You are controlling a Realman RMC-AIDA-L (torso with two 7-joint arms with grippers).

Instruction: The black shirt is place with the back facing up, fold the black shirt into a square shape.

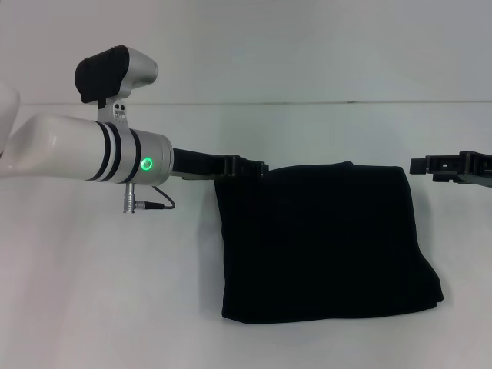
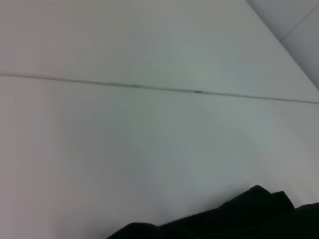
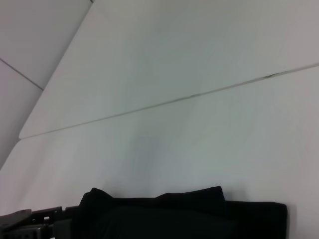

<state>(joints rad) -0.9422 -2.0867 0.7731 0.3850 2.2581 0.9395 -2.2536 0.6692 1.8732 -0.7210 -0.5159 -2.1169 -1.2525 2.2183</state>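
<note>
Head view: big white flat surface (image 1: 100,307) carries the large matte black soft fabric shirt (image 1: 323,238), lying center-right in a compact, roughly rectangular block w/ stacked layers. Judging by that, most folds look done; shape is near square but the near right corner flares out a bit, so maybe a last tidy or fold is left, can't be sure. Left black rigid end effector (image 1: 244,167) sits at the shirt's far left corner, touching or just over the edge; can't tell if it's pinching fabric or open. Right black end effector (image 1: 419,164) hangs just beside the far right corner, apart from the cloth; its state I also cannot tell. Left wrist view shows only the shirt (image 2: 259,214) edge low on bare surface.
</note>
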